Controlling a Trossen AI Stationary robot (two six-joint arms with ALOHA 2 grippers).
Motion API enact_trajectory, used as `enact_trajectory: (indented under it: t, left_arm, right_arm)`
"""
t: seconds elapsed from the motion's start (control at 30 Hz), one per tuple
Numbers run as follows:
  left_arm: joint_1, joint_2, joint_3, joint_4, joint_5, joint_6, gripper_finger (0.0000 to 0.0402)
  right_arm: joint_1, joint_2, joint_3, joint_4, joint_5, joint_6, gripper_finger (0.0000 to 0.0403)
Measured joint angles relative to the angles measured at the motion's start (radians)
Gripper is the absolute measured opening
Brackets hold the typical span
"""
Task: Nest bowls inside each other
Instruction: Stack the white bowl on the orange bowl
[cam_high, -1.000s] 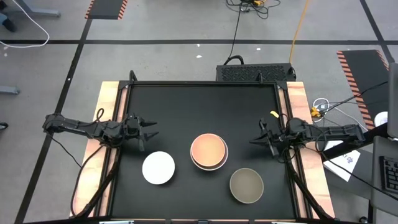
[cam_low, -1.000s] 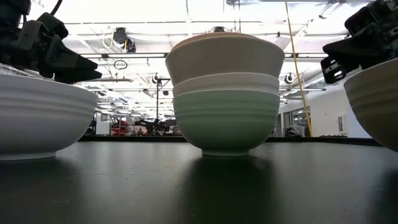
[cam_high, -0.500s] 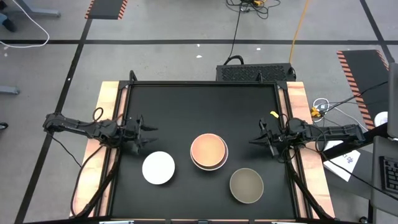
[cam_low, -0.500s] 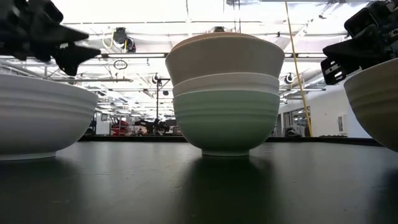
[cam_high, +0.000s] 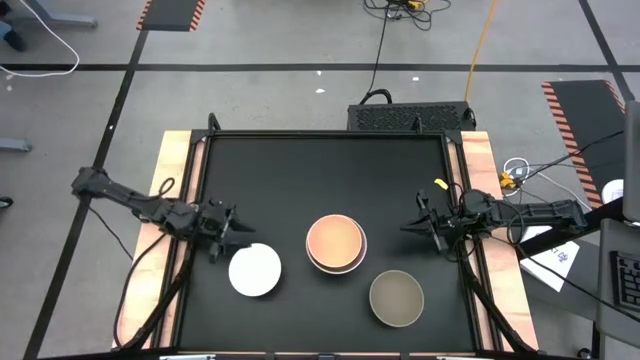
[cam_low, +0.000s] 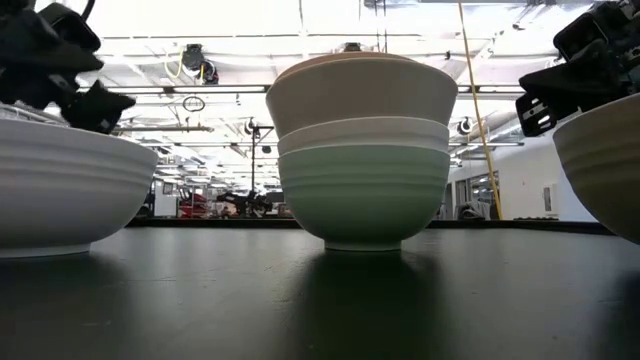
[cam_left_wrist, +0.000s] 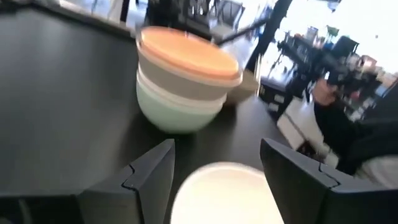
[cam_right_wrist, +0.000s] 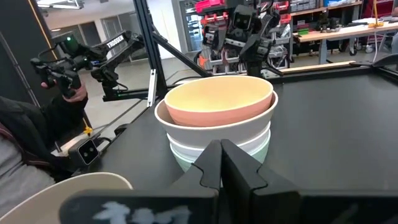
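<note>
**Left claw over white bowl, stack waiting mid-table**

Left claw (cam_high: 232, 241) hovers at the far-left rim of the lone white bowl (cam_high: 255, 270), fingers apart, nothing between them. In the left wrist view the white bowl (cam_left_wrist: 224, 194) sits right under and between the two open fingers (cam_left_wrist: 149, 180), so the rim is lined up but not gripped. Can't tell if a fingertip touches the rim.

Right claw (cam_high: 420, 226) waits at the right edge of the table (cam_high: 300, 170), fingers pressed together, empty.

The stack (cam_high: 336, 243) sits mid-table, just right of the white bowl, not touching it: coral-pink bowl (cam_right_wrist: 217, 99) on top, white and mint-green (cam_low: 363, 200) below, with what looks like a beige-grey layer under the pink. Olive-tan bowl (cam_high: 397, 297) stands alone near the front right, close to the stack.

Handling, as a guess: thin plastic, light, stiff enough, smooth and likely slippery. It could skid on the table if nudged sideways. Best hold is a pinch on the rim wall, one finger inside and one outside. Left claw needs to drop a little and close on the near rim.
</note>
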Motion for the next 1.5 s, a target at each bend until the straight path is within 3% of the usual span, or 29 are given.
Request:
enact_trajectory:
  t: [0.3,0.53,0.9,1.27,1.5]
  left_arm:
    - [-0.104,0.128,0.004,-0.010,-0.091,-0.098,0.0239]
    - [-0.105,0.172,0.148,-0.313,-0.128,-0.211,0.0239]
    - [-0.105,0.326,0.315,-0.576,-0.071,-0.363,0.0239]
    - [-0.105,0.434,0.320,-0.581,-0.027,-0.413,0.0239]
    - [-0.105,0.481,0.320,-0.582,-0.073,-0.409,0.0239]
  right_arm:
    - [0.000,0.000,0.000,-0.004,-0.024,0.008,0.0000]
    - [0.000,0.000,0.000,-0.003,-0.024,0.016,0.0000]
    - [0.000,0.001,0.000,-0.003,-0.024,0.023,0.0000]
    - [0.000,0.005,0.000,-0.003,-0.025,0.026,0.0000]
    - [0.000,0.006,0.000,-0.003,-0.026,0.026,0.0000]
